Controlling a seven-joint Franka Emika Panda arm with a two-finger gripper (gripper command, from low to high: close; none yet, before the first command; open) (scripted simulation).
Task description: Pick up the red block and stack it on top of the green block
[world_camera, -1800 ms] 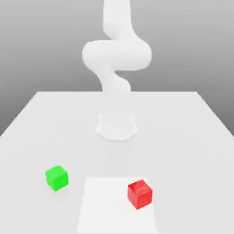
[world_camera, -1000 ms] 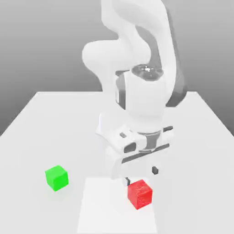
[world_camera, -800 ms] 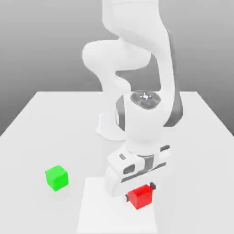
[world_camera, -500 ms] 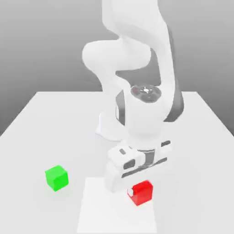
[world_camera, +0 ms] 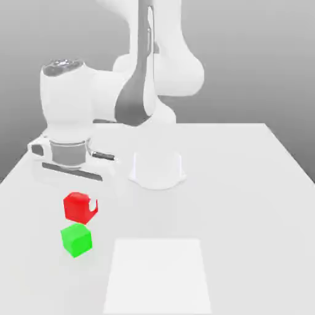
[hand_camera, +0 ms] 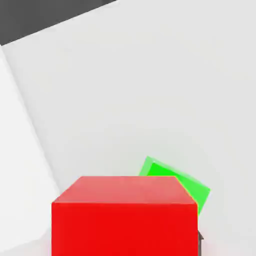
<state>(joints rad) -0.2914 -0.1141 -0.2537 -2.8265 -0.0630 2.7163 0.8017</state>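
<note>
The red block (world_camera: pixel 77 207) hangs in the air in the exterior view, with my gripper (world_camera: pixel 80 206) shut on it; one pale fingertip (world_camera: pixel 93 203) shows at its side. The green block (world_camera: pixel 76 240) rests on the white table just below the red one, with a small gap between the two. In the hand view the red block (hand_camera: pixel 125 215) sits large in front, and the green block (hand_camera: pixel 177 182) peeks out from behind it, offset to one side and slightly rotated.
A lighter square patch (world_camera: pixel 157 274) marks the table near the front, on the exterior view's right of the green block. The arm's round base (world_camera: pixel 157 169) stands mid-table. The table's left edge (world_camera: pixel 24 157) runs close to the hand.
The gripper came down over the red block on the square patch, shut on it, lifted it and carried it toward the exterior view's left, above the green block. The green block stayed put.
</note>
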